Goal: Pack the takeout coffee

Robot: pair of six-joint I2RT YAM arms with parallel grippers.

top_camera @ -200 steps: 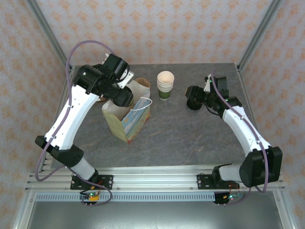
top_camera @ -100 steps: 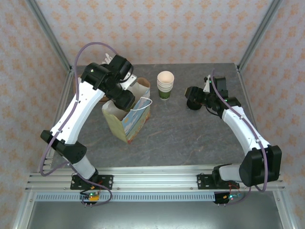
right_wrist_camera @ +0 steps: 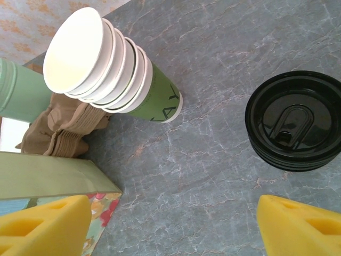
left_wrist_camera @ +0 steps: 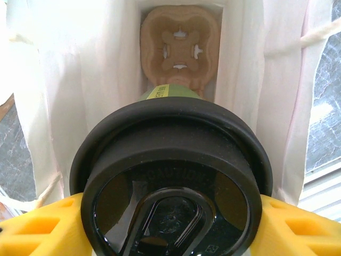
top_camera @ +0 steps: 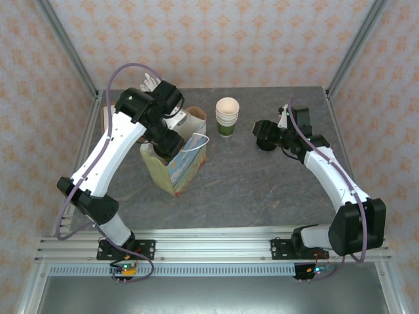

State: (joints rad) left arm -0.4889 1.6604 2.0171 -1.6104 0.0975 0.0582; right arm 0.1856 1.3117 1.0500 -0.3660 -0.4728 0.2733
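Grey marbled surface (top_camera: 262, 190) fills mid-frame. Left fingers (left_wrist_camera: 37, 229) clamp the takeout coffee (left_wrist_camera: 170, 181) at lower centre, with its long axis pointing down into the open bag (left_wrist_camera: 69, 80). Beyond it, at upper centre, lies the cup carrier (left_wrist_camera: 180, 48). Right fingers (right_wrist_camera: 42, 224) are released, near the lid pile (right_wrist_camera: 295, 120).

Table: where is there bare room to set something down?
Widest bare patch: near middle of the table, between bag and right arm. Crowded on the far side: left gripper holding coffee at the bag, cup stack, lids.
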